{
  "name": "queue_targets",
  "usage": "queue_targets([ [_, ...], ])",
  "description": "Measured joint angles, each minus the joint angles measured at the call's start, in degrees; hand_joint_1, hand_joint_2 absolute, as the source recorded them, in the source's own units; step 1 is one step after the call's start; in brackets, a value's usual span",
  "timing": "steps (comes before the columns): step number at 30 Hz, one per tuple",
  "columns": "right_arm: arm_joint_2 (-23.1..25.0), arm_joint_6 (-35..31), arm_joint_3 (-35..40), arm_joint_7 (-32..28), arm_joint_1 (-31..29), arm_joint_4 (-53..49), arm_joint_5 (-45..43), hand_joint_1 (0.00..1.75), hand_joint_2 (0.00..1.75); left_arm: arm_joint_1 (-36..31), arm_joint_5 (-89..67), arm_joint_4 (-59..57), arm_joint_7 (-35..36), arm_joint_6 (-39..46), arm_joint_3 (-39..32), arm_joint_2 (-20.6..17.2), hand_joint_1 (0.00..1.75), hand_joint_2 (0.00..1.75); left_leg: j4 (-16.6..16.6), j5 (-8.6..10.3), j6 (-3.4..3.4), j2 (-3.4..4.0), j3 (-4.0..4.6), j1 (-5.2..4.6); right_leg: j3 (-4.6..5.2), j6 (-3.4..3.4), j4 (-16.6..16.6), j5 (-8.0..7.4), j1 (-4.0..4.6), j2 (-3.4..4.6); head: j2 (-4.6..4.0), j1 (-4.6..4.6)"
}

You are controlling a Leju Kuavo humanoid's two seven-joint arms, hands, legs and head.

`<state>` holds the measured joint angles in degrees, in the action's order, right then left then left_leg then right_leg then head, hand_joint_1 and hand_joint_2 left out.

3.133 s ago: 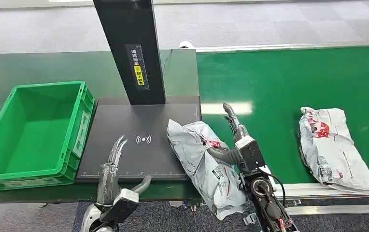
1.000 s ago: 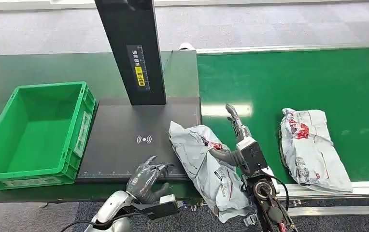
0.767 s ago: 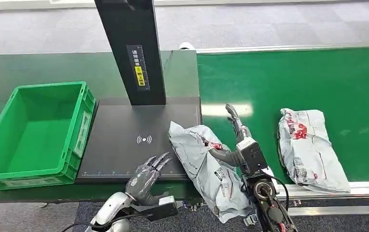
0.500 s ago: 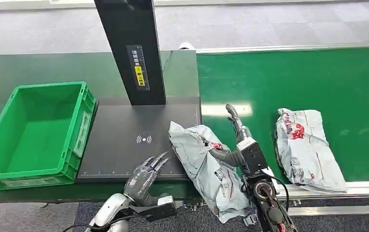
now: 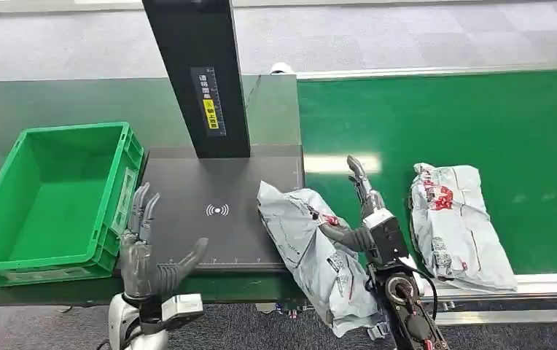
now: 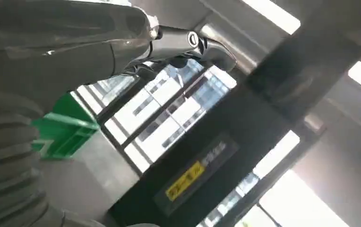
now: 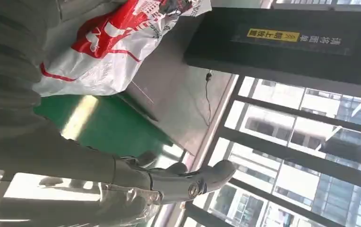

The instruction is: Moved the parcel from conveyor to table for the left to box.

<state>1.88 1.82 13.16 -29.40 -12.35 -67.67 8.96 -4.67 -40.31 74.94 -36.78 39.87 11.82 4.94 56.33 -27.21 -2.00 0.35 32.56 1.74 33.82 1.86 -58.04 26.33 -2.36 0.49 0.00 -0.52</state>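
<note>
A grey plastic parcel (image 5: 308, 244) with red print lies slanted across the seam between the black scan pad (image 5: 203, 211) and the green conveyor (image 5: 443, 124), its near end hanging over the front edge. The same parcel (image 7: 117, 42) is close up in the right wrist view. My right hand (image 5: 363, 211) stands at the parcel's right side, fingers straight and pointing away, thumb resting against the wrapper. My left hand (image 5: 144, 248) is raised at the table's front edge beside the green crate (image 5: 49, 197), fingers apart, holding nothing. The crate has nothing in it.
A second grey parcel (image 5: 454, 222) lies on the conveyor to the right of my right hand. A black pillar (image 5: 199, 73) with a yellow label rises behind the scan pad. The conveyor's metal rail (image 5: 494, 284) runs along the front right.
My left hand has swung left from in front of the scan pad to beside the crate, fingers now upright. The second parcel has drifted left on the conveyor. The right hand has barely moved.
</note>
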Motion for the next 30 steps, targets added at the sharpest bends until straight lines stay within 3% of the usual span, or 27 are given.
queue_targets([
  [5, -0.02, -0.72, 0.13, -0.99, -0.47, 0.22, -0.96, 0.00, 1.75, 0.63, 4.62, 1.08, 0.85, -2.59, -0.39, 0.31, 0.00, 1.75, 0.00, 0.00, 0.00, -0.01, -0.01, 0.00, 0.02, 0.00, 0.00, 0.00, 0.00, 0.00, 0.00, 0.00],
  [15, -0.63, -6.39, -2.19, -1.12, -1.37, -0.02, 0.00, 0.00, 1.75, 1.91, 10.45, 3.30, 3.17, -23.94, 8.23, -2.21, 0.00, 1.75, 0.01, 0.00, 0.00, -0.02, 0.04, -0.02, 0.06, 0.00, 0.00, 0.00, -0.02, -0.01, 0.00, 0.00],
  [21, -0.98, -10.60, -6.38, 0.24, -1.44, -1.70, 1.42, 0.00, 1.75, 1.27, 7.53, 3.76, 4.63, -28.58, 13.42, -3.01, 0.00, 1.75, 0.01, 0.00, 0.00, 0.00, 0.03, -0.02, 0.08, 0.00, 0.00, -0.01, -0.02, 0.00, 0.00, 0.00],
  [30, -0.98, -8.94, -9.75, 2.62, -1.20, -3.13, 4.37, 0.00, 1.75, -0.57, 6.78, 4.22, 4.87, -30.45, 17.14, -3.78, 0.00, 1.75, 0.01, 0.00, 0.00, 0.02, 0.03, -0.02, 0.09, 0.00, 0.00, -0.01, -0.02, 0.00, 0.00, 0.00],
])
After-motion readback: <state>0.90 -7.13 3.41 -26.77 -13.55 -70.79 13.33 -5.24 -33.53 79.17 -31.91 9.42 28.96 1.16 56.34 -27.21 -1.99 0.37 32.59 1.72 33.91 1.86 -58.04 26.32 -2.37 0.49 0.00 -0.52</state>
